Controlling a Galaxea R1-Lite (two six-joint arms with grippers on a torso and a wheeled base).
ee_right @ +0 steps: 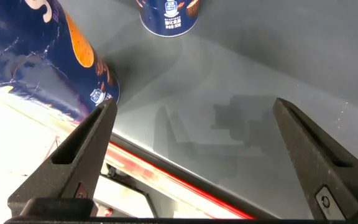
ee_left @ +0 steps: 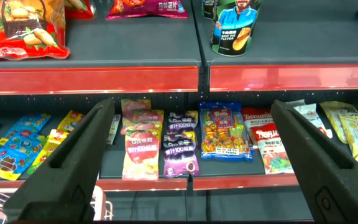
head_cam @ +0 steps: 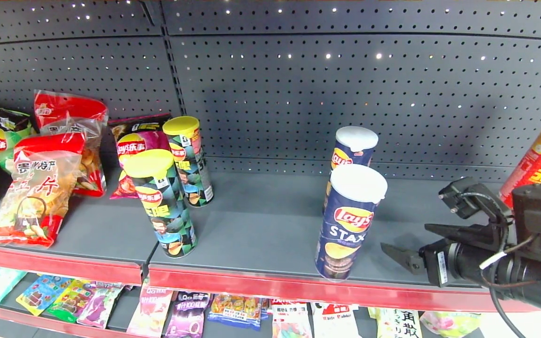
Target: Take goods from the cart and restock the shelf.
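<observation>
Matt grey shelf (head_cam: 261, 225); glossy blue can (head_cam: 348, 220), white plastic lid (head_cam: 359, 182).

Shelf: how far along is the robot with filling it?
Two blue cans stand on the shelf, seemingly placed. Nothing is in hand: the right gripper is open beside the nearer one, and the left gripper is open too. Bare shelf beside them suggests more to fetch.

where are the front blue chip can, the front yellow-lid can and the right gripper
front blue chip can (head_cam: 345, 225), head view, middle of its label
front yellow-lid can (head_cam: 167, 216), head view, middle of its side
right gripper (head_cam: 404, 236), head view, midway between its open fingertips
</observation>
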